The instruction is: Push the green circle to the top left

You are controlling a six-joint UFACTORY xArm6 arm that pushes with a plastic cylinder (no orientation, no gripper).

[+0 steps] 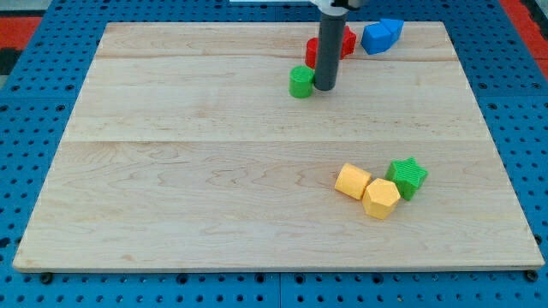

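Note:
The green circle (pixel 300 82) is a small green cylinder on the wooden board (pixel 214 171), near the view's top, a little right of centre. My tip (pixel 324 87) rests on the board right beside the green circle, on its right side, touching or nearly touching it. The dark rod rises from there to the view's top edge. The rod hides part of a red block (pixel 346 40) behind it.
A blue block (pixel 381 35) lies at the view's top right, next to the red block. Two yellow blocks (pixel 353 181) (pixel 381 198) and a green star (pixel 408 177) cluster at the lower right. Blue pegboard surrounds the board.

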